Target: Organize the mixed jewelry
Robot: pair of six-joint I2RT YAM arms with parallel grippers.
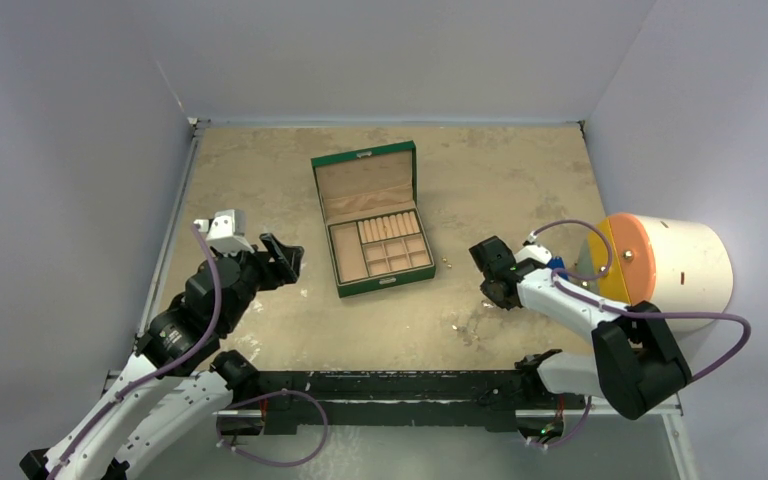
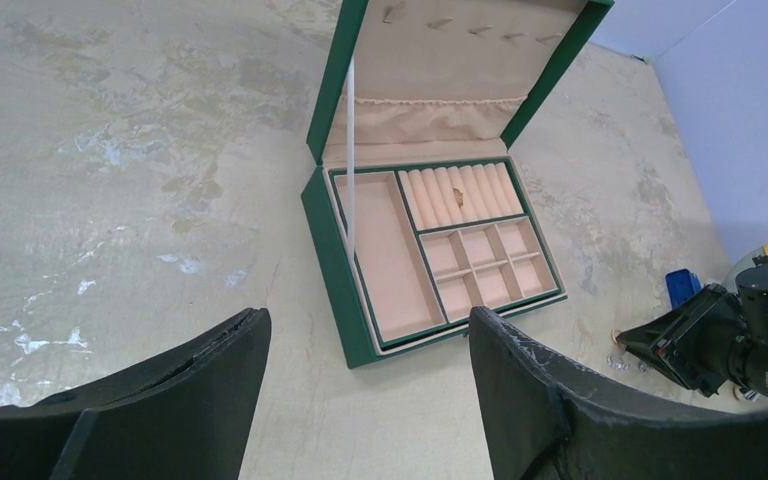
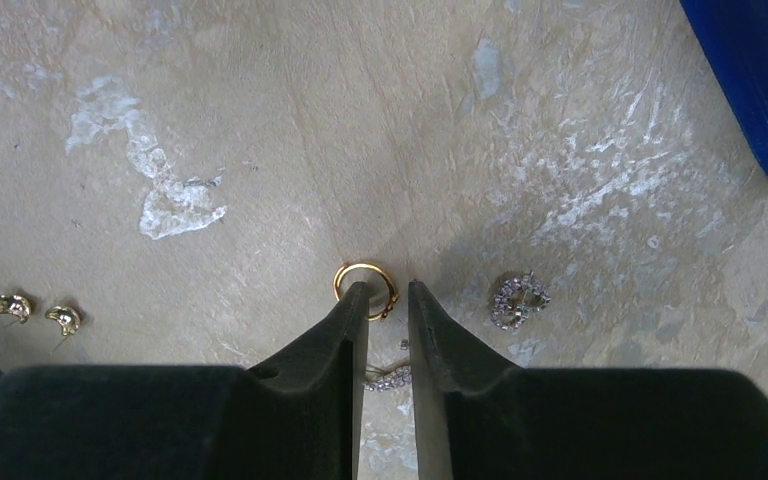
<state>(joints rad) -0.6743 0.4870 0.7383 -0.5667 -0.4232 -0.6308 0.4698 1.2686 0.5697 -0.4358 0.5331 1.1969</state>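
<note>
The right gripper [image 3: 388, 290] is low over the tabletop [image 3: 260, 120], towards the right edge. Its jaws are narrow, with a slim gap between them, and they hold nothing. A gold ring [image 3: 365, 283] lies flat at their tips: one fingertip [image 3: 355, 305] covers its near side, and its right rim shows in the gap. A silver heart stud [image 3: 520, 300] lies just right of the tips. A small silver piece [image 3: 388, 378] shows lower in the gap, partly hidden. Two gold studs [image 3: 63, 318] lie side by side well to the left, close to the box's near-right corner. A speck [image 1: 457, 327] nearer the near edge is too small to tell. A blue tool [image 3: 760, 90] lies on the right gripper's other side, towards the right edge

The green box [image 1: 372, 220] stands open in the middle of the tabletop, somewhat nearer the far edge, with its lid tipped back that way. One small gold piece [image 2: 463, 207] sits among its ring rolls. A white drum [image 1: 670, 262] with an orange face lies on its side by the right edge

The left gripper [image 2: 368, 318] hovers towards the left edge and points at the box, its jaws wide apart and holding nothing
</note>
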